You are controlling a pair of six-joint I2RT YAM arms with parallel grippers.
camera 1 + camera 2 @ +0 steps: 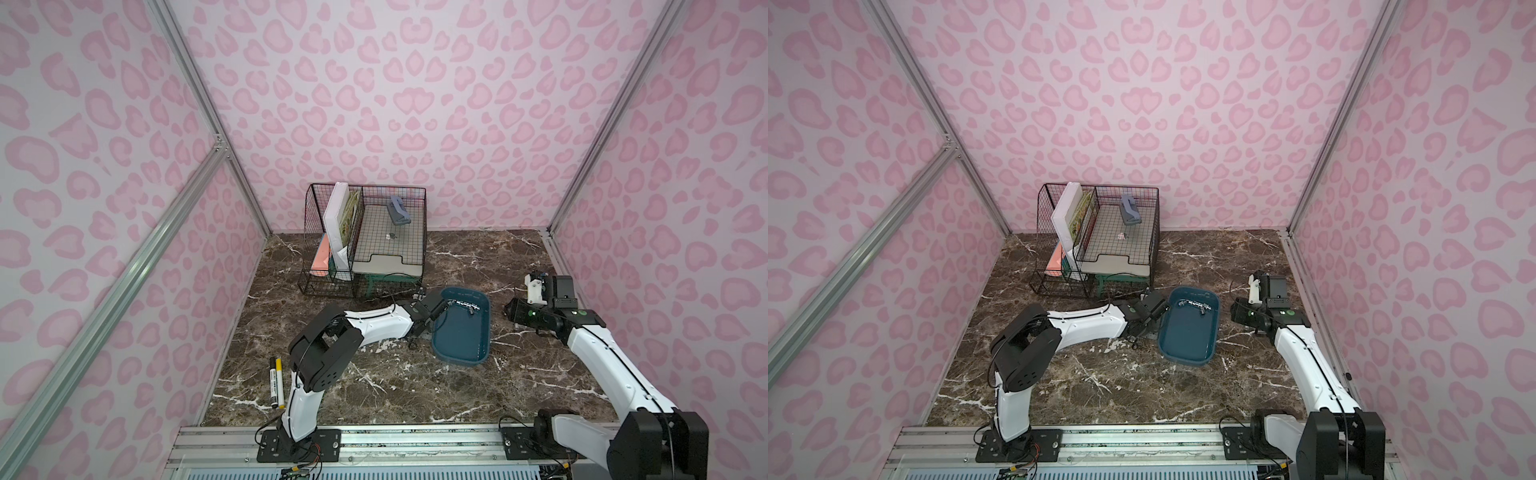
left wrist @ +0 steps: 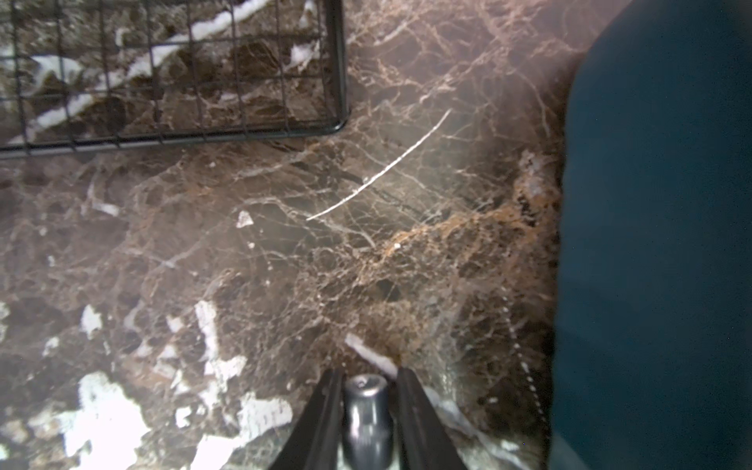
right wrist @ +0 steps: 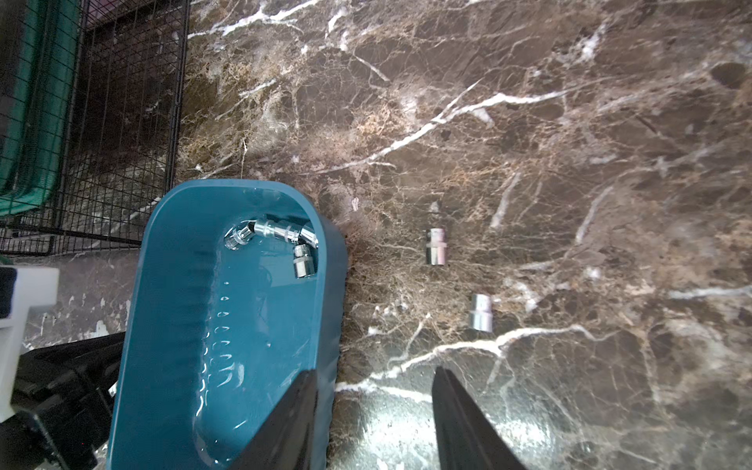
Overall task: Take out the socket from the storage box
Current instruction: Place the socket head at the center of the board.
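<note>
A socket (image 2: 366, 415) is seen close between the left jaws, over the counter (image 2: 285, 244) just outside the storage box (image 1: 461, 336); whether it is clamped cannot be told. The right jaws are held apart and empty beside that box.

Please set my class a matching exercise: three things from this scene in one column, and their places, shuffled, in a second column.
Things:
1 single socket
2 markers
3 socket cluster

Places:
A beside the left arm
B in the storage box
C between the fingers of the left gripper

Pairs: 1-C, 2-A, 3-B
</note>
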